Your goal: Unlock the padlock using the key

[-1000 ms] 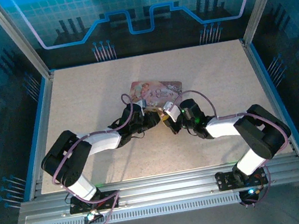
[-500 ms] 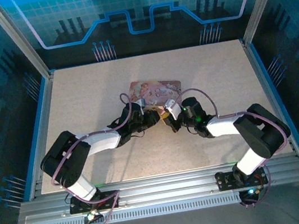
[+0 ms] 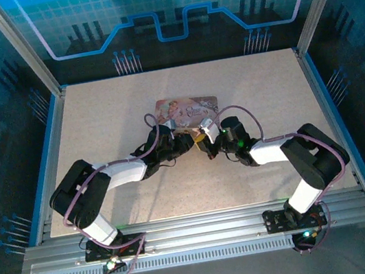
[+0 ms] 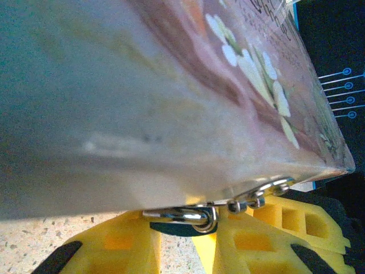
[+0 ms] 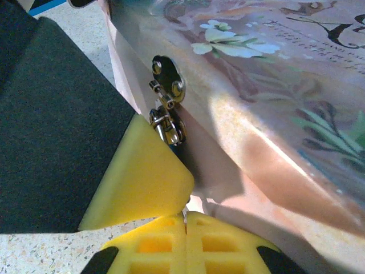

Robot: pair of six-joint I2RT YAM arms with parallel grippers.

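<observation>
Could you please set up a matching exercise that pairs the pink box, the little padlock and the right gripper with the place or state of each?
Things:
A. pink cartoon-printed box
B. small silvery metal padlock
C. right gripper

Place or state:
1. attached under the riveted metal plate on the box's side wall
2. shut, its yellow foam fingers pressed together
3. lying flat on the beige speckled table

Right pairs: A-3, B-1, C-2.
</observation>
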